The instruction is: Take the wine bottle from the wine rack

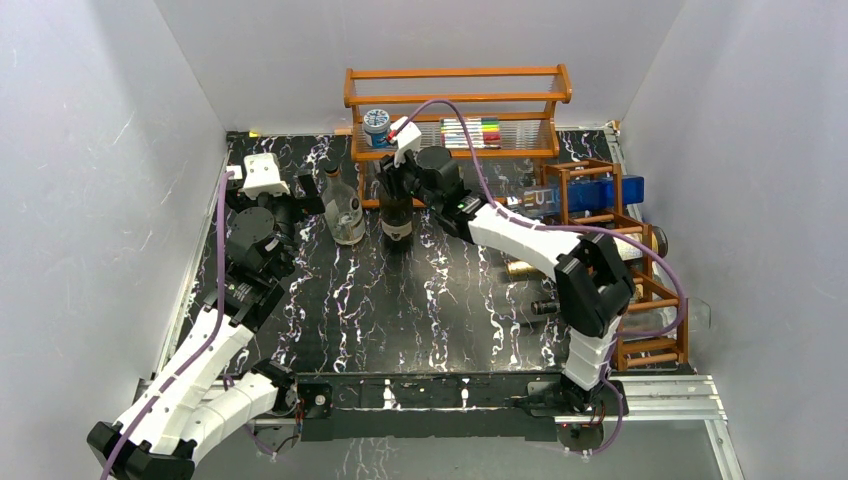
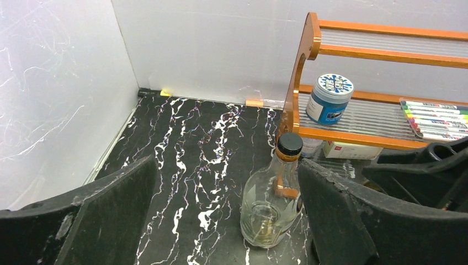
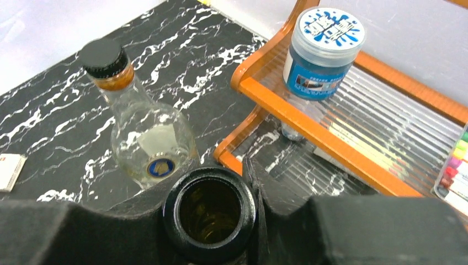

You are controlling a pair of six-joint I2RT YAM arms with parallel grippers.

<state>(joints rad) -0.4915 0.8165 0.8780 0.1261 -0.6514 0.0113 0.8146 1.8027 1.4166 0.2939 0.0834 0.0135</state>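
Right gripper (image 3: 212, 212): clamped on the neck of the wine bottle (image 1: 397, 222), seen from above with its mouth open. Bottle upright, off the rack (image 1: 612, 262) and well to its left, just in front of the orange shelf (image 1: 455, 98). Cannot tell whether its base touches the table (image 1: 400, 300).

Left gripper (image 2: 226, 163): fingers spread wide, gripping nothing. Between them, close to the right finger: a clear bottle (image 2: 269, 201) with a black cap, upright. Cannot tell whether it touches that finger.

Just left of the wine bottle: the clear bottle, near but apart.

Behind both: the shelf, with ribbed clear panels, carrying a blue jar (image 2: 329, 99) and a row of markers (image 2: 436, 118). Under its lower tier: a small box (image 2: 345, 149).

By the right wall: the rack, with other bottles (image 1: 522, 268) lying in its cells, necks pointing left.

Surface: black marble pattern with white veins.

Enclosure: plain white walls left, back and right.
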